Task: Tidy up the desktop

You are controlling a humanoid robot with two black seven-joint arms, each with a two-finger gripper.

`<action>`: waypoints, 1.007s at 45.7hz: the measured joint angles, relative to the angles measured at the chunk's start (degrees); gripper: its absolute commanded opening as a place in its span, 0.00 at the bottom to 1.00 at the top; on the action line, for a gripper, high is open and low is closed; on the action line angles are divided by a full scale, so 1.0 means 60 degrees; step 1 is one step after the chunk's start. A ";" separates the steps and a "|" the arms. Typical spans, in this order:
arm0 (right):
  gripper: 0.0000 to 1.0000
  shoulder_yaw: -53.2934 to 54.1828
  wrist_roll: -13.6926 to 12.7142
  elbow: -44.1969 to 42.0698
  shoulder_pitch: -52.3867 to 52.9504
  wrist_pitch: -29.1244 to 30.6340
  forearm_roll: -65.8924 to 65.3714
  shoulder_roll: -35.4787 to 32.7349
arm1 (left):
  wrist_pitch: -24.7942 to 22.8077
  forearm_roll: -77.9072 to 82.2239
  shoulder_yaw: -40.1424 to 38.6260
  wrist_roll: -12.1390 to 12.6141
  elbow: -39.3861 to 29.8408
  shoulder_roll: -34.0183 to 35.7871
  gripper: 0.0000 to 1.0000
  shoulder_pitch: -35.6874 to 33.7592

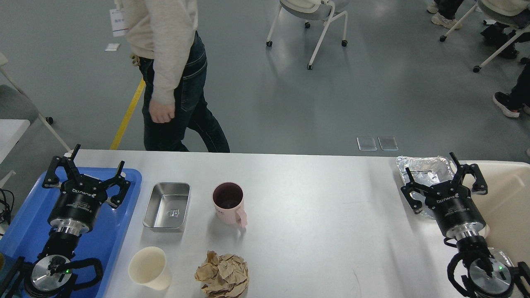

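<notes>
The white desktop point(323, 215) fills the lower half of the head view. On it stand a steel rectangular pan point(167, 207), a pink mug point(229, 203), a cream paper cup point(149, 267) and a crumpled brown paper ball point(222, 274). A crinkled foil tray point(422, 170) lies at the right. My left gripper point(97, 157) hovers open over the blue tray point(25, 223), with nothing between its fingers. My right gripper point(429, 162) is open above the foil tray, also holding nothing.
A cream bin point(507, 207) sits at the desktop's right end. A person in a beige sweater and jeans point(174, 82) stands just behind the far edge. Wheeled chairs point(314, 25) stand on the grey floor beyond.
</notes>
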 measured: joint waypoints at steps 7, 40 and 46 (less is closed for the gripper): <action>1.00 -0.0001 -0.0002 0.0000 0.0000 0.0000 0.0000 0.0000 | 0.0007 0.0000 0.0021 0.0037 0.0000 0.0065 0.97 0.0000; 1.00 -0.0092 0.0001 0.0000 -0.0057 0.0000 0.0000 0.0082 | 0.1650 0.0111 -0.0366 -0.0027 -0.0644 0.1263 0.97 -0.0131; 1.00 -0.0104 0.0008 0.0000 -0.0058 0.0000 0.0000 0.0081 | 0.2130 0.0160 0.0721 0.0134 -0.1275 0.2552 0.97 0.0062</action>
